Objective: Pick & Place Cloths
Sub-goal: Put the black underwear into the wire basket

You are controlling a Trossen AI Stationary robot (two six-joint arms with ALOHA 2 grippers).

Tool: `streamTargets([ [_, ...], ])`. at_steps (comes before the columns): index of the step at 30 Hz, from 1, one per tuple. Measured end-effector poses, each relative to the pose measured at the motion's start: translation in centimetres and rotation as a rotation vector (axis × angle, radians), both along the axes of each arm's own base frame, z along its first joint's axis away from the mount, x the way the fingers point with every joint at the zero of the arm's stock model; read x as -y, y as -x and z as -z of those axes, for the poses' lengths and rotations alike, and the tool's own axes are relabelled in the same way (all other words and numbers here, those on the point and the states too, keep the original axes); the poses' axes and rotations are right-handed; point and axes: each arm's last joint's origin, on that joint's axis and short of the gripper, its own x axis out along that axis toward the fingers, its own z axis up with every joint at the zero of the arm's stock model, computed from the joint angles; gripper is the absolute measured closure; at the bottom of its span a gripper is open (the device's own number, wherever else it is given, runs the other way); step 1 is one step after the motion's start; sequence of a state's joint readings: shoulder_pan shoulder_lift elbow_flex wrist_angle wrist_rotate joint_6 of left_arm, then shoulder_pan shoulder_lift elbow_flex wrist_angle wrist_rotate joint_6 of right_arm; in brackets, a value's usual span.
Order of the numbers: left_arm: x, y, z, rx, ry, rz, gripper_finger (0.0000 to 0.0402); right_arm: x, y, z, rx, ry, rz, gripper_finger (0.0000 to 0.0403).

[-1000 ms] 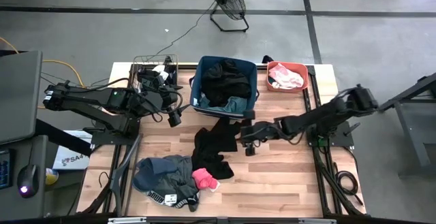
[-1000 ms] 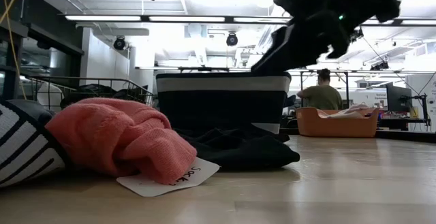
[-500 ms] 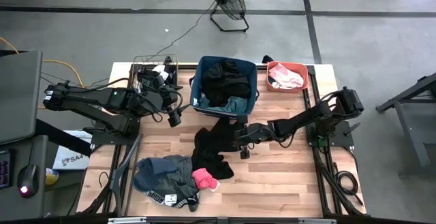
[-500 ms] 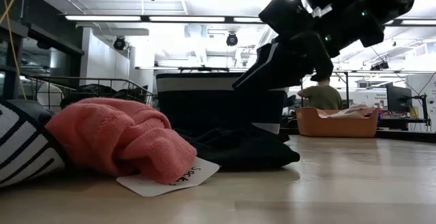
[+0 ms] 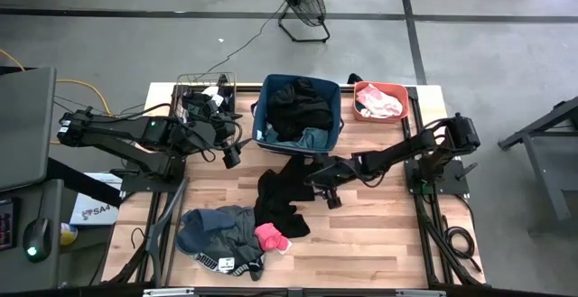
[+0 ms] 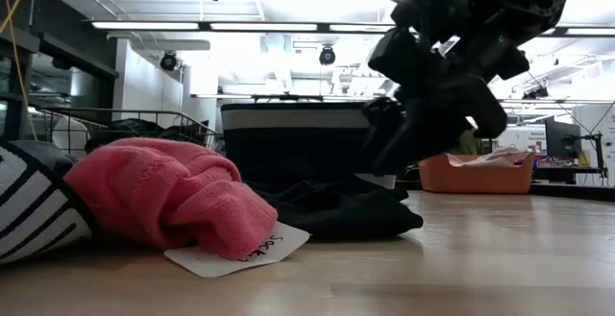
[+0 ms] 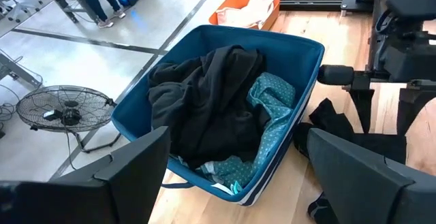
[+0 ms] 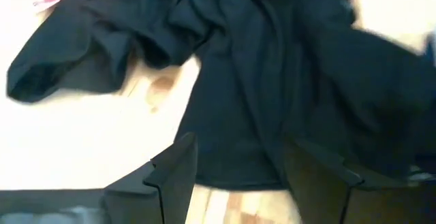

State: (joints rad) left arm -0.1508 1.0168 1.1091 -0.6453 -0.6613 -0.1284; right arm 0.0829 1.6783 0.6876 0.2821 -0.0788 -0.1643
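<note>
A black cloth (image 5: 282, 196) lies spread on the wooden table just near of the blue bin (image 5: 259, 116), which holds black and teal cloths (image 7: 211, 101). My right gripper (image 5: 321, 187) stands open and tipped downward over this cloth's right edge (image 8: 272, 67). Its fingers are low above the fabric, and I cannot tell whether they touch it. A heap of grey, striped and pink cloths (image 5: 226, 236) rests at the near left. My left gripper (image 5: 231, 158) hangs open, high up, left of the bin.
A coral tub (image 5: 402, 94) with pale cloth stands at the far right. A wire basket (image 5: 206, 94) stands at the far left. A fan is on the floor beyond the table. A person (image 6: 454, 133) sits in the room behind. Bare wood lies at the near right.
My right gripper has come down onto the black cloth's right edge, and has tipped more steeply downward. Its fingers have stayed open. The cloths lie as before.
</note>
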Motion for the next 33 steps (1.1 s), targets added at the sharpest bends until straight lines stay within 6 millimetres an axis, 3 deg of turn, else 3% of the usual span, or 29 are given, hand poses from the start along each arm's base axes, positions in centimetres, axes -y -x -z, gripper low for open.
streamTargets([
  [7, 0.0, 0.0, 0.0, 0.0, 0.0, 0.0, 0.0062, -0.1, 0.1, 0.1, -0.003, 0.019, -0.05, 0.0197],
  [15, 0.0, 0.0, 0.0, -0.001, 0.0, 0.0, 0.0062, -0.5, -0.6, 2.6, -0.014, 0.086, -0.092, 0.0197],
  [20, 0.0, 0.0, 0.0, -0.002, 0.0, -0.001, 0.0062, -0.4, -0.9, 2.8, 0.005, 0.061, -0.096, 0.0197],
  [28, 0.0, 0.0, 0.0, -0.002, 0.0, 0.0, 0.0062, 0.6, -0.1, 3.5, -0.157, -0.069, 0.023, 0.02],
  [33, 0.0, 0.0, 0.0, -0.001, 0.0, -0.001, 0.0062, 0.7, 0.4, 3.9, -0.226, -0.079, 0.057, 0.0237],
])
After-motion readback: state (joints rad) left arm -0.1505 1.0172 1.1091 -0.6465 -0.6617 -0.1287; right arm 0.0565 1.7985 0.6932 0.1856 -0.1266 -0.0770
